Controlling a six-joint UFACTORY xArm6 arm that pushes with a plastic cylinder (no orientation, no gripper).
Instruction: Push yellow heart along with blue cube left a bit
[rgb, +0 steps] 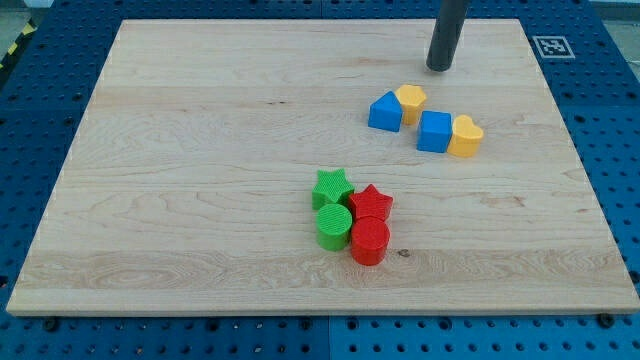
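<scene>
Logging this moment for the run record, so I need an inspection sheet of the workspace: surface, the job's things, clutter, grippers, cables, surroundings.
Surface: wooden board, flat, light.
Job's things: yellow heart touching blue cube on the cube's right side in the view.
Clutter: blue block and yellow block touching, up-left of the cube; green star, green cylinder, red star, red cylinder clustered near the view's bottom.
Grippers: none; my tip is above the blue-yellow blocks in the view, touching nothing.
Cables: nothing seen.
Surroundings: blue perforated base; marker tag.
</scene>
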